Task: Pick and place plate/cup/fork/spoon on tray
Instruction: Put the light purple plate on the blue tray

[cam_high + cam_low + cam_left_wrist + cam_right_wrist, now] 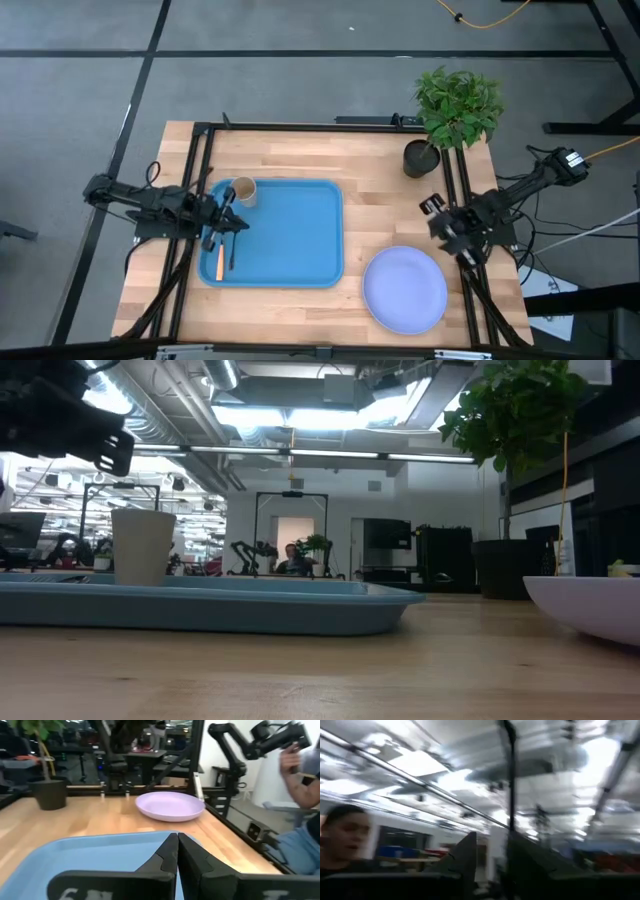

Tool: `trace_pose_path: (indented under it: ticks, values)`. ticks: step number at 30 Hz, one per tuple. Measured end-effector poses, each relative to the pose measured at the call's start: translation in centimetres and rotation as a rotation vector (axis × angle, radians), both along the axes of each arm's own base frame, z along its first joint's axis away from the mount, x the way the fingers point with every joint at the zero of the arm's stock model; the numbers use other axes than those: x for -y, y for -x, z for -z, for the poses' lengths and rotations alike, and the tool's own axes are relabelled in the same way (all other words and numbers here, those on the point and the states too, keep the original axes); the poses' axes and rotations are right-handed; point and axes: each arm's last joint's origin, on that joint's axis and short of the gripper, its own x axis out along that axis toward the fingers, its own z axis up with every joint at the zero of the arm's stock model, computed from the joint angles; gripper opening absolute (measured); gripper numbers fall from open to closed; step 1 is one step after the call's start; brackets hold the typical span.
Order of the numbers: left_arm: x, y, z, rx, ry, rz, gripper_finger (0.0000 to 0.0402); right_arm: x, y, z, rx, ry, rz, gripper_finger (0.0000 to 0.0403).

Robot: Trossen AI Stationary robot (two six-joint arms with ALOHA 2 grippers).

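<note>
The blue tray [290,240] lies on the table's left half. The tan cup [243,191] stands upright in the tray's far left corner and shows in the low view [143,545]. The orange-handled fork [220,262] and the dark spoon [232,252] lie side by side at the tray's left rim. The lavender plate [404,290] rests on the table to the right of the tray. My left gripper [238,222] hovers shut and empty over the tray's left part [177,852]. My right gripper [452,238] is raised at the table's right edge, tipped upward, fingers slightly apart [492,862], holding nothing.
A potted plant [452,115] in a black pot [420,158] stands at the table's far right. Black frame rails [200,180] run along the table's left and right sides. A person's arm [300,775] shows beyond the table's right edge.
</note>
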Motion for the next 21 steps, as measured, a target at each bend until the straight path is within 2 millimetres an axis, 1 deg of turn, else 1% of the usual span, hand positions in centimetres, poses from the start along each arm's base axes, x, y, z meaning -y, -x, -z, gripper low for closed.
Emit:
trace_pose_path:
  ticks: [2,4,7,9,12,14,16,18,21]
  values:
    - [-0.2,-0.1,0.0,0.000,-0.002,-0.025,0.0000,-0.3,-0.1,-1.0,0.038,0.030,-0.057,0.0115]
    - [-0.5,-0.1,0.0,0.000,-0.006,-0.049,0.0000,-0.5,-0.5,-1.8,0.026,0.046,-0.069,0.0115]
    - [-0.6,-0.1,0.0,0.006,-0.039,-0.064,0.0000,-1.0,-1.7,-2.4,-0.104,0.069,-0.031,0.0115]
    - [-0.6,-0.1,0.0,0.006,-0.048,-0.071,0.0000,-1.2,-2.7,-2.8,-0.270,0.058,0.035,0.0115]
    - [-0.6,-0.1,0.0,0.006,-0.048,-0.076,0.0000,-1.3,-4.1,-3.3,-0.626,0.022,0.183,0.0115]
    - [-0.6,-0.1,0.0,0.006,-0.048,-0.082,0.0000,-1.1,-4.4,-3.3,-0.886,0.001,0.284,0.0115]
    - [-0.6,-0.1,0.0,0.006,-0.048,-0.081,0.0000,-0.8,-4.2,-3.2,-1.104,-0.031,0.379,0.0115]
    - [-0.6,-0.1,0.0,0.006,-0.048,-0.083,0.0000,-0.5,-3.9,-3.2,-1.251,-0.049,0.474,0.0115]
    - [-0.6,-0.1,0.0,0.007,-0.048,-0.083,0.0000,-0.1,-3.3,-2.6,-1.390,0.020,0.552,0.0115]
